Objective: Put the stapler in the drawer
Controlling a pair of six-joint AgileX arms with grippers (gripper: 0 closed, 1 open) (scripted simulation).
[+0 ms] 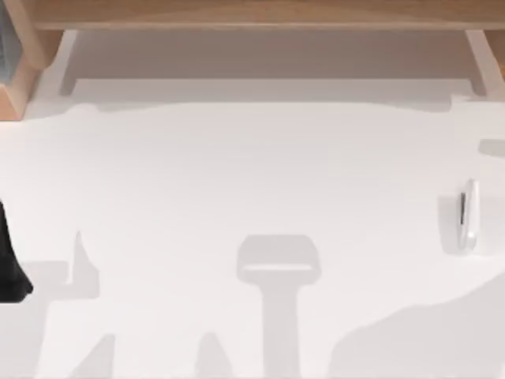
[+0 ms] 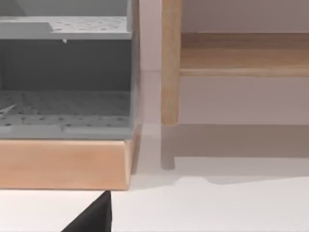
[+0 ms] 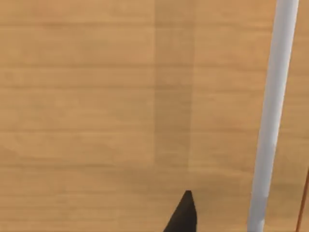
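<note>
The stapler [image 1: 469, 215], slim and white with a thin dark stripe, lies lengthwise on the white table [image 1: 252, 174] near its right edge, with nothing touching it. The drawer [image 2: 65, 104] is a grey, perforated compartment with a light wood front [image 2: 63, 164], standing at the table's far left corner [image 1: 9, 59]. A dark part of my left gripper [image 2: 94, 217] sits low in front of that wood front; my left arm [image 1: 9, 264] shows at the table's left edge, far from the stapler. A dark tip of my right gripper [image 3: 183, 215] hangs before a light wood surface.
A light wood shelf [image 1: 260, 14] on legs [image 2: 170, 63] runs along the table's far side, its shadow falling beneath. A white bar [image 3: 273, 111] crosses the wood surface in the right wrist view. Arm shadows lie on the table's near half.
</note>
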